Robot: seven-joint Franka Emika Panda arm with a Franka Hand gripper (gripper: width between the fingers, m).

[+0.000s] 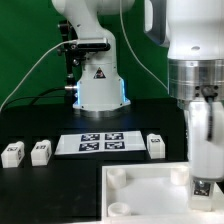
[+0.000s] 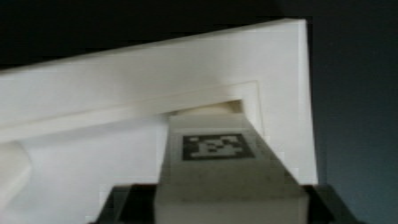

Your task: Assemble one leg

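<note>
White leg hangs in the gripper, jaws clamped on its sides, tag facing the camera. This is at the exterior view's right, and the leg's lower end is at the near right corner of the top; whether it touches can't be told. Legs: four in all, one held and three loose legs on the table. Two of them stand side by side at the exterior view's left. The third is just beside the marker board, on its right. One top, three round sockets showing. One marker board, four tags. The top's near and right edges run out of frame. Bare black table lies left of the top and in front of the two left legs. The third loose leg is near the arm, with a gap between.

Wrist view: leg runs out from between the gripper's dark fingers, held tight. Its far end meets the top's raised rim at a notch. Dark table shows beyond the top's edge.
</note>
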